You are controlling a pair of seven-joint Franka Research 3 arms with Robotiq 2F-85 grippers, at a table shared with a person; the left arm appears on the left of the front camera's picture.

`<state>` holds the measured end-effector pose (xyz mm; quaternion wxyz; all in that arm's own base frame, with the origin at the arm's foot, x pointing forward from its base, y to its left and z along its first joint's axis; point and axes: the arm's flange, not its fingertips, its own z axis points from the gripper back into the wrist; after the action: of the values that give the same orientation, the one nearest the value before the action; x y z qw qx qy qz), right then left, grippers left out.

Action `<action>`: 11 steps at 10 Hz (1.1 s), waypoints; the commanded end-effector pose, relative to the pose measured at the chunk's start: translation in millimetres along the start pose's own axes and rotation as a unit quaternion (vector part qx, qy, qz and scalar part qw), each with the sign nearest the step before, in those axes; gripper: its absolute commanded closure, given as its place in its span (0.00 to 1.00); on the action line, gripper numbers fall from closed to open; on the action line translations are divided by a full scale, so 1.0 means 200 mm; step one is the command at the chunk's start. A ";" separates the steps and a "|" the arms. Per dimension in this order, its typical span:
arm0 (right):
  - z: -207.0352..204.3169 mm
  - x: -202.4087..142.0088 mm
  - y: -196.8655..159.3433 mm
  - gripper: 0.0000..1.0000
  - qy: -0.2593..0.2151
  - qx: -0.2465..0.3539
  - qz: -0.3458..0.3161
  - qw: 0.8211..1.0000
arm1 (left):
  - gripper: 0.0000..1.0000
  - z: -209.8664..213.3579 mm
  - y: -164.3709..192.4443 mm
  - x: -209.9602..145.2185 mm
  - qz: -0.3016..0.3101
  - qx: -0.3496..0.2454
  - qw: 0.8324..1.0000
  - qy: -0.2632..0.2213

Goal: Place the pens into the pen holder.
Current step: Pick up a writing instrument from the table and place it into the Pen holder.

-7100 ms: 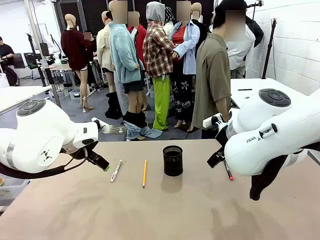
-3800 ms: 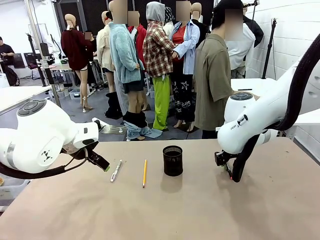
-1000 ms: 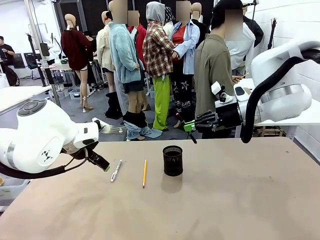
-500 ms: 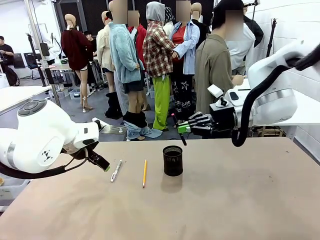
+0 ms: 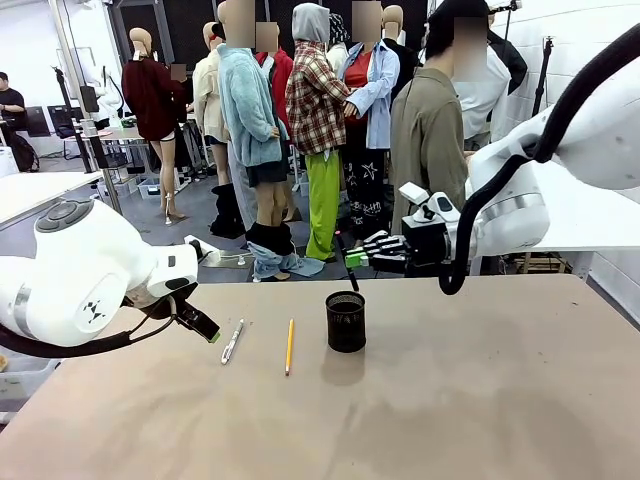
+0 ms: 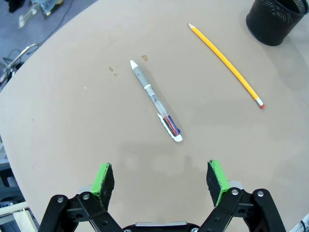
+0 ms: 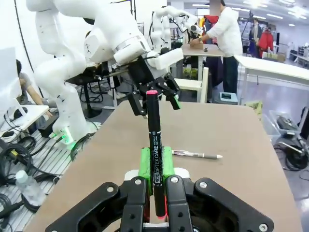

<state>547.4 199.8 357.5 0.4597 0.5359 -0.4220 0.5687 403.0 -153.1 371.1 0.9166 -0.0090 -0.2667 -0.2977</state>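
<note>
The right jaws are clenched on the dark pen (image 7: 154, 130). It hangs steeply tilted, just above the pen holder (image 5: 346, 321) and slightly to its far side. Its long axis is already close to the holder's own, so the drop likely turns on bringing the lower tip over the rim. The left jaws are released, well left of the holder. The white pen (image 6: 155, 100) lies on the tabletop just ahead of them, and the yellow pencil (image 6: 227, 59) lies between that pen and the holder.
</note>
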 end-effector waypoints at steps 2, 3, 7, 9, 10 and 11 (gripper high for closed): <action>-0.03 -0.08 -0.14 1.00 -0.002 0.024 -0.016 1.000 | 0.00 0.00 0.01 0.00 0.003 0.000 1.000 -0.001; -0.03 -0.11 -0.18 1.00 0.007 0.018 -0.012 1.000 | 0.00 0.00 0.01 0.00 0.003 0.000 1.000 -0.001; -0.02 -0.24 -0.26 1.00 0.028 0.001 -0.027 0.999 | 0.00 0.00 0.01 0.00 0.003 0.000 1.000 -0.001; -0.02 -0.29 -0.28 1.00 0.035 0.008 -0.033 0.999 | 0.00 0.00 0.01 0.00 0.003 0.000 1.000 -0.001; -0.02 -0.32 -0.28 1.00 0.042 0.008 -0.037 0.998 | 0.00 0.00 0.01 0.00 0.003 0.000 1.000 -0.001; -0.02 -0.34 -0.28 1.00 0.044 0.008 -0.042 0.998 | 0.00 0.00 0.01 0.00 0.003 0.000 1.000 -0.001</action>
<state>592.8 207.3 289.4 0.4875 0.5309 -0.3880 0.5743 403.1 -153.1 371.1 0.9166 -0.0090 -0.2666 -0.2977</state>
